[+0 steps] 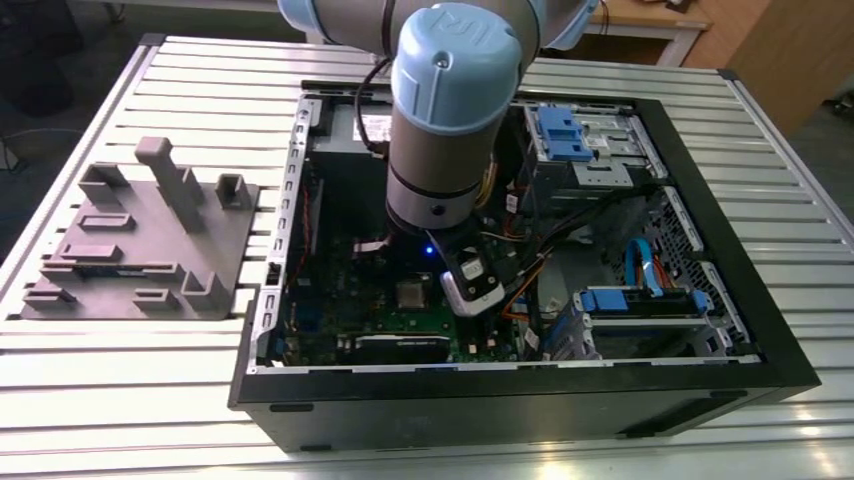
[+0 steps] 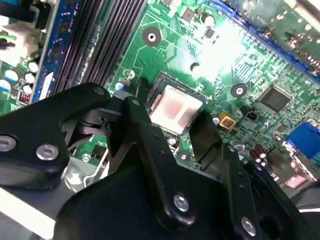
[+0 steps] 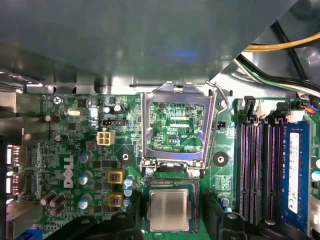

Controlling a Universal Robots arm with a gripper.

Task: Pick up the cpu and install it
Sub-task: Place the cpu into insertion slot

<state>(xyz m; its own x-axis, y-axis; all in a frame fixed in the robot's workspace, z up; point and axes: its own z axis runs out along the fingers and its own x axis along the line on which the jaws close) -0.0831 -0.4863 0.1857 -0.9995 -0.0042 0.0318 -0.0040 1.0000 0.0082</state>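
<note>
Arm: the arm (image 1: 454, 100) is reaching down into the open computer case (image 1: 747, 340), ending directly above the socket.
Socket: the socket (image 3: 170, 183) is lying uncovered on the green motherboard (image 3: 75, 150).
Cpu: the cpu (image 3: 169, 210) (image 2: 176, 107) is sitting flat inside the socket, its silvery top facing up.
Claw: the gripper (image 3: 173, 209) (image 2: 172, 115) is hovering over the socket with its jaws spread wider than the socket. One black finger (image 3: 135, 217) is standing on each side, and they are gripping nothing.
Load plate: the load plate (image 3: 146, 125) is standing swung back off the socket, hinged at the socket's edge.
Memory slots: the memory slots (image 3: 255, 165) are running just beside the socket.
Fixture: a grey fixture block (image 1: 147, 240) is lying on the slatted table (image 1: 134, 400) outside the case. It is well apart from the socket, toward the exterior view's left.
</note>
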